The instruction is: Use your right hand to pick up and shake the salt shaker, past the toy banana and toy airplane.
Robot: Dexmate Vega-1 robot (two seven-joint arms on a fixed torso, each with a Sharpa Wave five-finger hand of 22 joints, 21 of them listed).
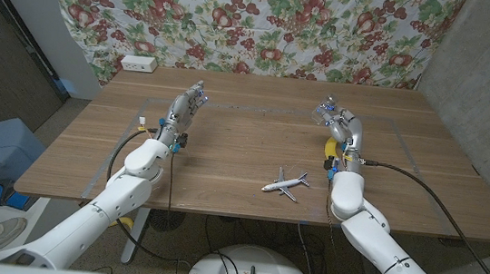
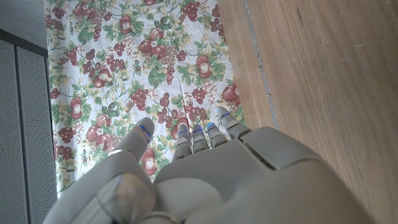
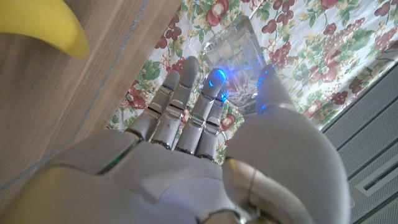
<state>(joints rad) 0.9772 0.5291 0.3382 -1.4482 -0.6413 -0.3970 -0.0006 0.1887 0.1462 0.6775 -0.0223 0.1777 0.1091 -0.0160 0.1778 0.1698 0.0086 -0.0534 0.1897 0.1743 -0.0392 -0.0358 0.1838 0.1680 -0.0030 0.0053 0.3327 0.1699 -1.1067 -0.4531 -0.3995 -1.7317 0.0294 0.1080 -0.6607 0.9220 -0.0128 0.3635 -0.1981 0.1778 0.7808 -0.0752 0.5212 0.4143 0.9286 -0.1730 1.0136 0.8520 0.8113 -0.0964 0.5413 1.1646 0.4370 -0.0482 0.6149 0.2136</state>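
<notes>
- Right hand (image 1: 336, 119) sits upper right of centre in the head view, fingers wrapped around the clear salt shaker (image 3: 239, 59), gripping it.
- Toy banana (image 1: 330, 151) lies just below that hand, by the wrist.
- Toy airplane (image 1: 286, 183) rests lower, near centre frame.
- Left hand (image 1: 189, 106), upper left of centre, holds nothing, fingers loosely extended.

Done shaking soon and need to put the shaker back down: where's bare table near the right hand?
Bare wood lies between the left hand and right hand, which holds the salt shaker, and along the far edge of the table. It is crowded near the right forearm: banana beside it, airplane just inward.
</notes>
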